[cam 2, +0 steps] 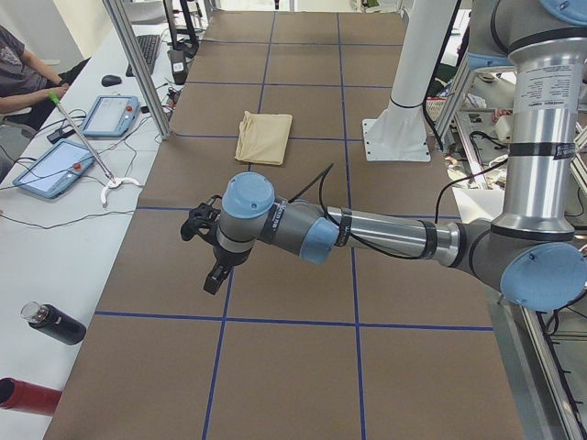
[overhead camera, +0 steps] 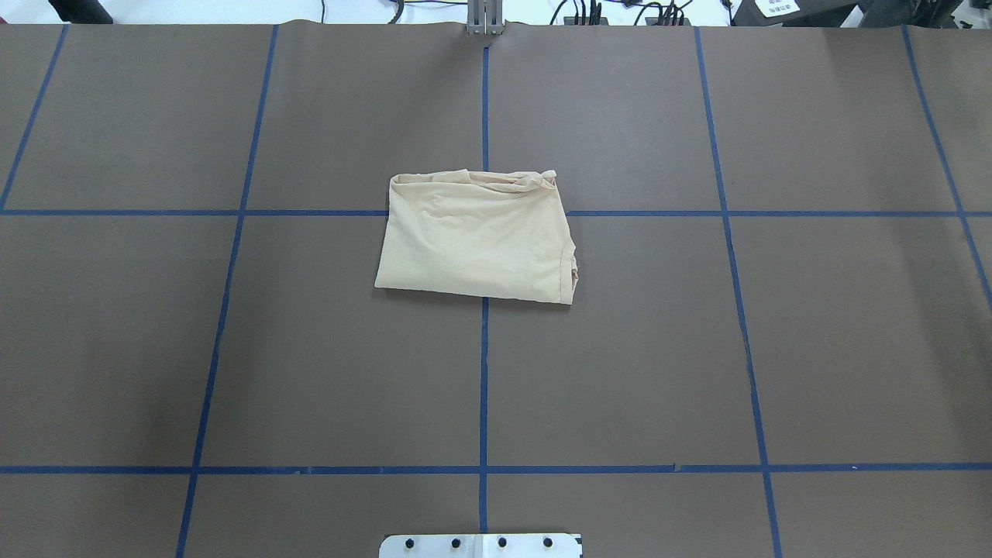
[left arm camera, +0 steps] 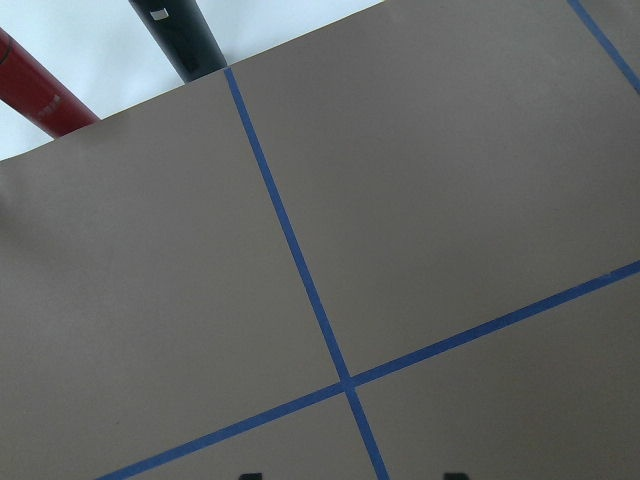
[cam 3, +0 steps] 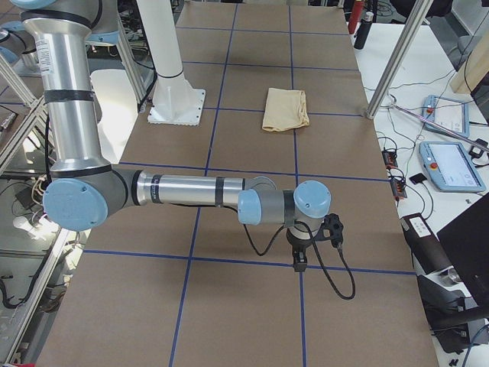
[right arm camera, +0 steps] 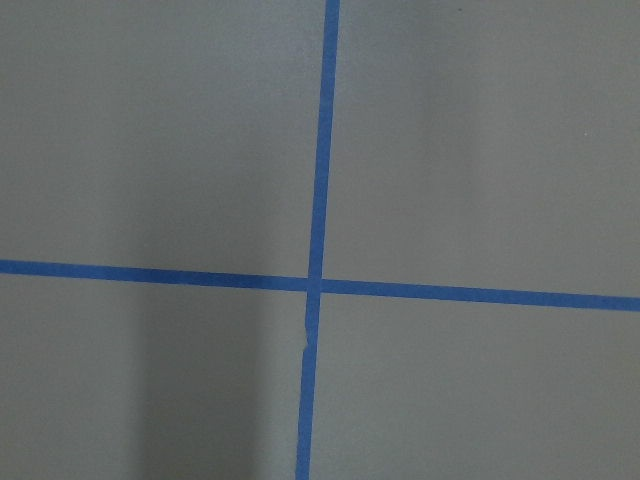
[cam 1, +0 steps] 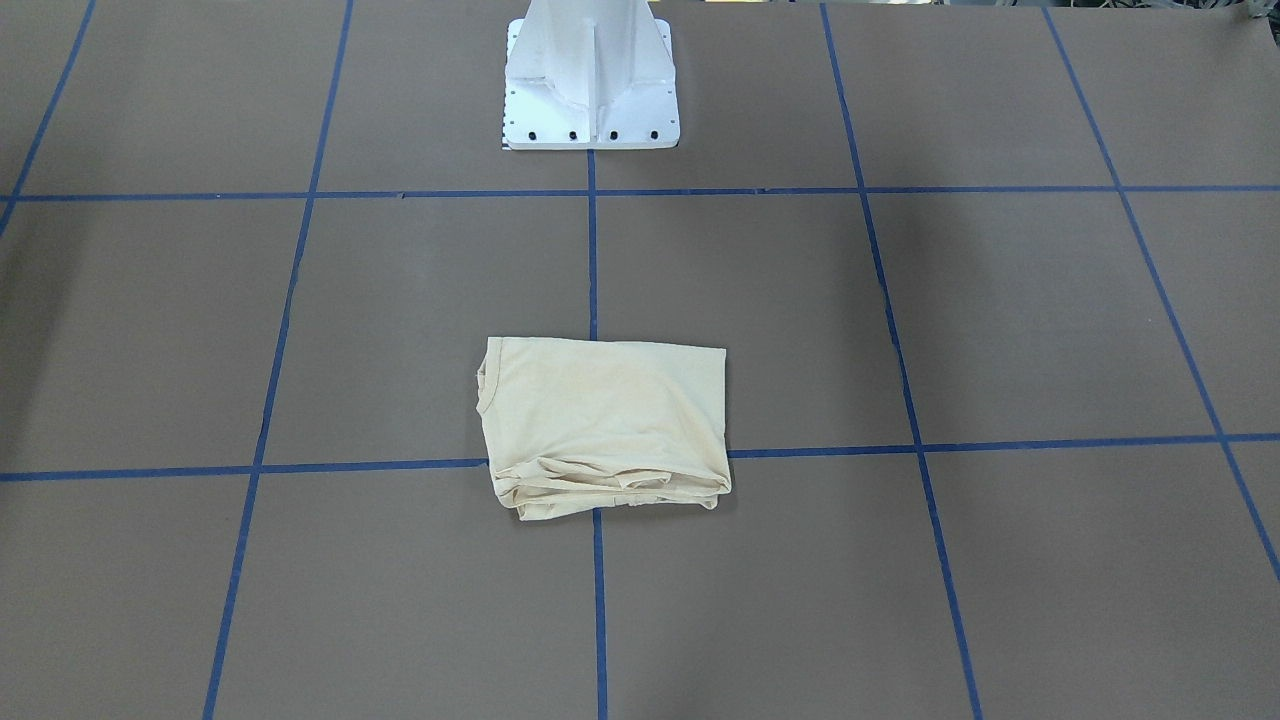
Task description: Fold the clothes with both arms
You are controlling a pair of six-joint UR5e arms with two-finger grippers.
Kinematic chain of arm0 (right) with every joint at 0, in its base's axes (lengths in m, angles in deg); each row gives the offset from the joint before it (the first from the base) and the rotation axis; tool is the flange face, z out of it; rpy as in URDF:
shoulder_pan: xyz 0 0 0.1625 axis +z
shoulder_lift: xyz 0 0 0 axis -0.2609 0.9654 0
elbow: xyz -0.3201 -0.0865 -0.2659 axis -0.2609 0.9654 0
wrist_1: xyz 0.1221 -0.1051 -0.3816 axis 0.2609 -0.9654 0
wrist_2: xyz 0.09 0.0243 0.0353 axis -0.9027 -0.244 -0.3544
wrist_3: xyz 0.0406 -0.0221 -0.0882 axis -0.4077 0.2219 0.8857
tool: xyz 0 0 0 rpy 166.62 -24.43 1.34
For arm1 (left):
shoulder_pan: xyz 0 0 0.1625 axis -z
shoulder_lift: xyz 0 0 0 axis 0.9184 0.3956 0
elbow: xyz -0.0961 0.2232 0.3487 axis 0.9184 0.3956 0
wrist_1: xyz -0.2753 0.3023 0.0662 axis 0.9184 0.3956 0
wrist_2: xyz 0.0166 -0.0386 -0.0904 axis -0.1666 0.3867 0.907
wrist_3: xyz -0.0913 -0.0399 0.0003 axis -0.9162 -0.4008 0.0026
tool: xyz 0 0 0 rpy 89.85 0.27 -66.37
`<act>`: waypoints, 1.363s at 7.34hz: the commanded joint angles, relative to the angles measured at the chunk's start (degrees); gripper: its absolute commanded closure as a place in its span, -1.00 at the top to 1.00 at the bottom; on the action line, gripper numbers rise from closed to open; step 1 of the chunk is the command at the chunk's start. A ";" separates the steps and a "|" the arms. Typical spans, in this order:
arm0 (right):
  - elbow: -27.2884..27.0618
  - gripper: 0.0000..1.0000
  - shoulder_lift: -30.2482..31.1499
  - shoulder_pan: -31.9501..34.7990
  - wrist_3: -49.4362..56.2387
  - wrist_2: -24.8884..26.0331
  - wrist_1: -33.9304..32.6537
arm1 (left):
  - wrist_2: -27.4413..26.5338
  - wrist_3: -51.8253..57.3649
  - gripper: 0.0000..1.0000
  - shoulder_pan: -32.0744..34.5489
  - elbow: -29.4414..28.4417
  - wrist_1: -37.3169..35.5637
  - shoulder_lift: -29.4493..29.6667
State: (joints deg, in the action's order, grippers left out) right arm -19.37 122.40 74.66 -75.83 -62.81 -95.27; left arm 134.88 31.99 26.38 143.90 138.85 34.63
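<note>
Pointing down over the brown table (overhead camera: 310,349) near its left end, the left gripper (cam 2: 212,280) shows only in a side view. Its fingers stand wide apart, and no cloth hangs from them. The right gripper (cam 3: 299,264) hangs the same way near the table's right end, but its finger spread is hard to read. Behind each, the left arm (cam 2: 385,236) and the right arm (cam 3: 191,189) stretch low and level out from the robot's side of the table.

Both grippers are well apart from the shirt (overhead camera: 477,236). It lies alone midway along the table, across the centre tape line (overhead camera: 483,372) and toward the edge away from the robot.

The folding looks finished or nearly so. The weak spot is the far edge of the shirt, where the stacked layers bunch and wrinkle rather than lie flat. They could slump open, and a gripper coming back to tidy them might catch only the top layer and drag the packet out of square.

The shirt is a compact, roughly rectangular packet, slightly skewed. Its plain cream side faces up with no print showing, and the neck opening (overhead camera: 572,270) sits at the near corner on the robot's right.
</note>
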 commanded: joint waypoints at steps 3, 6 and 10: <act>-1.35 1.00 0.43 0.04 -0.41 -0.54 -1.01 | 2.22 0.03 1.00 -0.09 0.39 -0.70 -1.24; -11.51 1.00 0.79 -0.65 -0.41 3.04 -11.49 | -0.76 -0.58 1.00 -0.35 0.56 -0.79 -4.22; -15.16 1.00 4.30 -0.75 0.38 0.96 -15.33 | -2.09 -4.44 1.00 -0.53 -0.84 -0.87 -2.14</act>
State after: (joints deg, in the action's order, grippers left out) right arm -33.79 126.42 73.95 -75.50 -60.74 -110.42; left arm 132.65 29.21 25.90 143.54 138.05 31.31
